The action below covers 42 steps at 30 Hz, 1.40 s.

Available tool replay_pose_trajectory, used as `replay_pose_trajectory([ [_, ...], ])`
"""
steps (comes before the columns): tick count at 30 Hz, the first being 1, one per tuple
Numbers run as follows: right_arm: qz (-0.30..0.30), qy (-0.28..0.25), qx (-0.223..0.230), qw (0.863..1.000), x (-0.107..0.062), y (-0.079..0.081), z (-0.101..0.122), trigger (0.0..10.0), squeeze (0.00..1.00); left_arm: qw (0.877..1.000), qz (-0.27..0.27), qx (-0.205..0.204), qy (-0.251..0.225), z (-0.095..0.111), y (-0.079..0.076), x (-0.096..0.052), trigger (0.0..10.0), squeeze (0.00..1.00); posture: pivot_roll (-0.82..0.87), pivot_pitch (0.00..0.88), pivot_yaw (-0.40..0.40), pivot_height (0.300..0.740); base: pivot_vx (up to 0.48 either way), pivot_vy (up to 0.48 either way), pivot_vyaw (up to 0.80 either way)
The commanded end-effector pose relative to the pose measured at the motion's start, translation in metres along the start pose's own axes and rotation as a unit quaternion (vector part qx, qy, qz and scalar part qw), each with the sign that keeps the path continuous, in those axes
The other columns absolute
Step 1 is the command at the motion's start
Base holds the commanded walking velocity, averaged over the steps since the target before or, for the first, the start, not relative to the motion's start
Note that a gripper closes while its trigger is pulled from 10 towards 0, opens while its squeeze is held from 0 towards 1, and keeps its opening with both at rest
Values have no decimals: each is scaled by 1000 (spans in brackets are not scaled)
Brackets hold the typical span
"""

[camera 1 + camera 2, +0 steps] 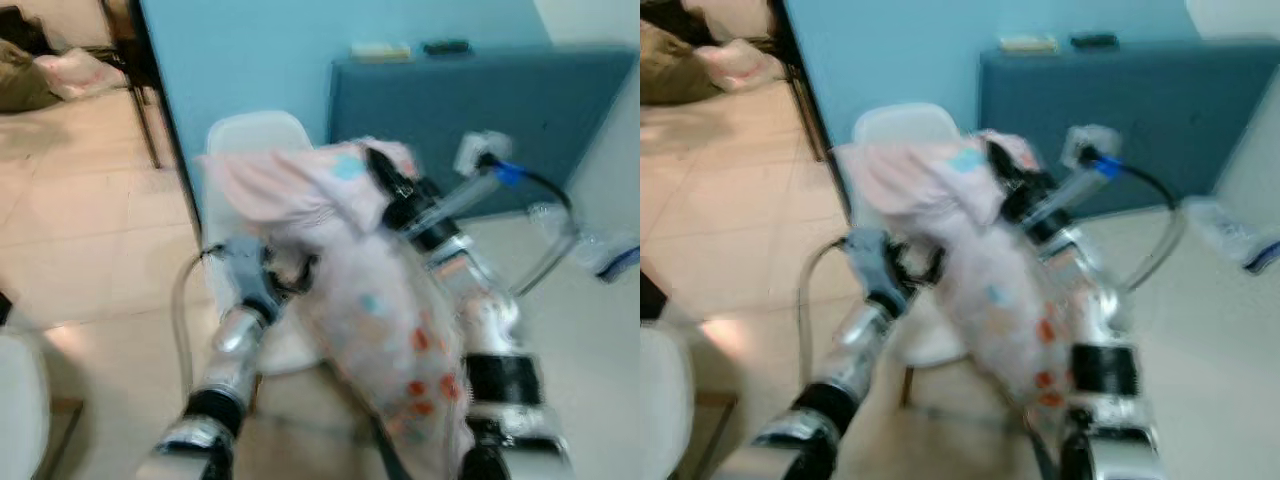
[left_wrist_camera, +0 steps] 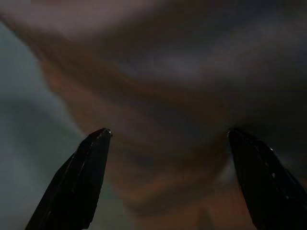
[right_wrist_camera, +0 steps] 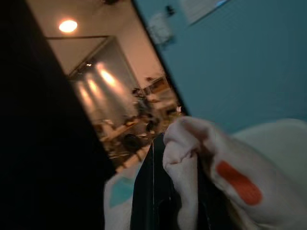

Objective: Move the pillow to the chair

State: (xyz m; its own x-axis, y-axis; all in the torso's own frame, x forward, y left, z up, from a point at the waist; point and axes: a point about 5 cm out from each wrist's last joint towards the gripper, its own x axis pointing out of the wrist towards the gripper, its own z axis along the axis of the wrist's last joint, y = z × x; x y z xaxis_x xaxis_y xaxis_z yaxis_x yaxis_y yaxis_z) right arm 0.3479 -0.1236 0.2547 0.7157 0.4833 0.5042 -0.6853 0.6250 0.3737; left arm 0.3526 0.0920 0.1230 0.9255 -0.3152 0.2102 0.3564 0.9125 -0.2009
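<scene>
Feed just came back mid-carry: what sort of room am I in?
Probably a partitioned-off part of a larger workspace, such as an office or lab: pale tiled floor, a light blue wall, and a white chair right ahead. The right gripper is shut on the pillow.

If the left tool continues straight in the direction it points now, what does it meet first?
Most likely the pillow: its pink fabric fills the space just beyond the left tool, whose fingers stand open. The depth is unclear, since the picture is dark and blurred.
</scene>
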Motion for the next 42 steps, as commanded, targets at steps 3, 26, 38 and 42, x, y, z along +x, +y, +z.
replay_pose_trajectory([
  [3, 37, -25, -19, 999, 8, 13, 12, 10000, 0, 1000, 1, 0, 10, -3, 1, -2, 10000, 0, -47, 0, -38, 740, 379, 0, 0],
  [26, -42, -64, -106, 991, 6, -9, 41, 10000, 0, 1000, -19, 2, 24, -9, -9, -2, 10000, 0, -52, 0, -37, 740, 391, 0, 0],
  [38, -78, -57, -210, 973, 4, -20, 52, 10000, 0, 998, -33, 2, 54, -25, -21, -10, 10000, 0, -46, 0, -38, 740, 27, -157, 0],
  [42, -123, -31, -318, 940, 1, -36, 60, 10000, 0, 998, -29, -1, 49, -24, -22, -10, 10000, 0, -32, 0, -48, 740, 0, -471, 0],
])
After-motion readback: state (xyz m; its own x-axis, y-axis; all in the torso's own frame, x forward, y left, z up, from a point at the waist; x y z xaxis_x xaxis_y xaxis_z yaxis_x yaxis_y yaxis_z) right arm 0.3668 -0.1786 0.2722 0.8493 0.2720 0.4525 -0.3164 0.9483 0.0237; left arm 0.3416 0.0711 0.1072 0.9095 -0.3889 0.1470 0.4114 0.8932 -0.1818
